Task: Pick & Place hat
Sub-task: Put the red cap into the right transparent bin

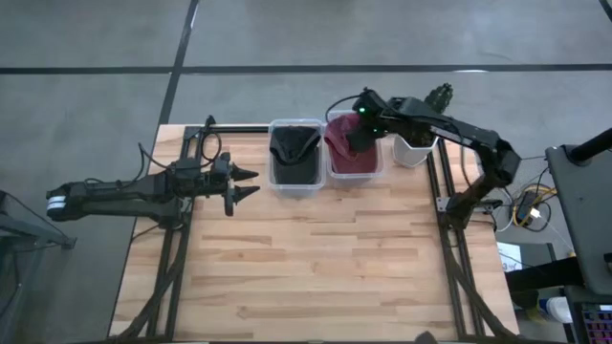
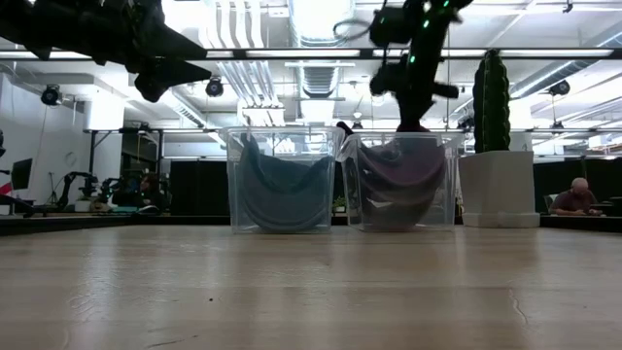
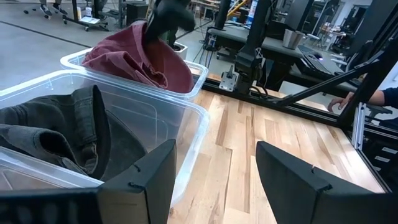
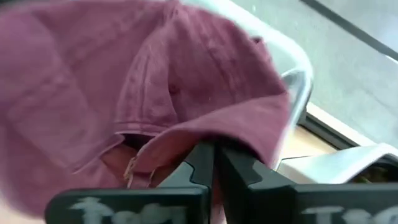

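Observation:
A maroon hat (image 1: 344, 148) sits in the right clear bin (image 1: 377, 173), bulging above its rim in the left wrist view (image 3: 134, 62). My right gripper (image 1: 355, 137) is over this bin, shut on the hat. A dark grey hat (image 1: 295, 153) lies crumpled in the left clear bin (image 1: 277, 186). My left gripper (image 1: 251, 183) hovers open above the table, left of the left bin, pointing at it and touching nothing. My right gripper (image 4: 214, 152) pinches an edge of the maroon hat (image 4: 205, 134) between its two shut fingers, coming from above and slanting in from the table's right. The fabric drapes over the fingertips. The hat's lower part (image 2: 394, 185) is still inside the right bin.
A white pot with a cactus (image 1: 418, 145) stands just right of the right bin, under my right arm. The two bins sit side by side at the far edge. Bare wood (image 1: 316, 258) stretches across the near half. People show in the room beyond.

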